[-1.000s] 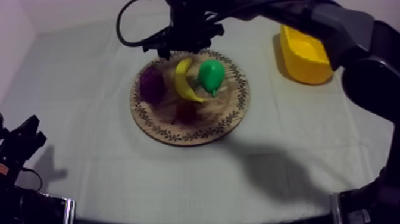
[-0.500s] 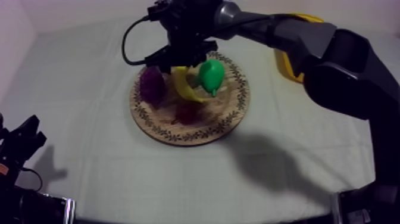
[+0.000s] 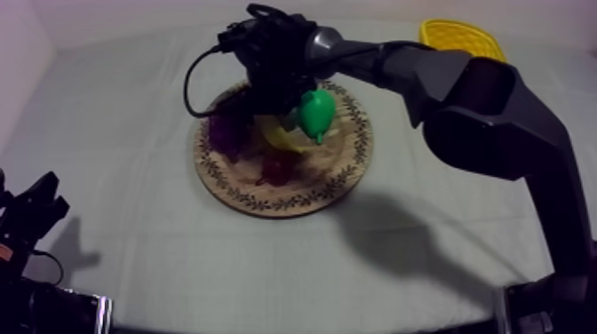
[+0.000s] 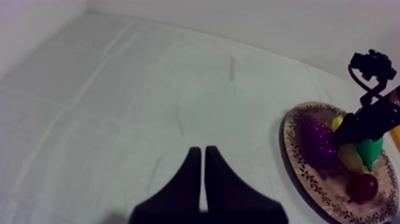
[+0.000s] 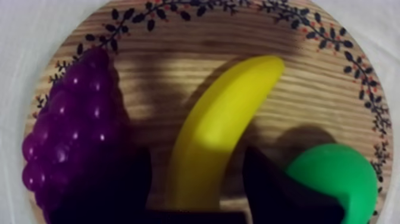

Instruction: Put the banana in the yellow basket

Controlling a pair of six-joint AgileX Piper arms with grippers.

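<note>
The black two-fingered right claw (image 5: 199,179) hangs open astride the curved yellow toy banana (image 5: 220,131), which lies on the round wooden board (image 3: 266,200) mid-bench, its long axis running away between the fingers. The left claw (image 4: 204,179) rests closed, well apart.

Glossy plastic banana (image 5: 220,128), grained matt wooden board (image 5: 178,50)

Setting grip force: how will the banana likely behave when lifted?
Probably stiff: the banana holds an even moulded curve. Its smooth skin may slip in the right gripper. Being curved, it might pivot if gripped near one end.
</note>
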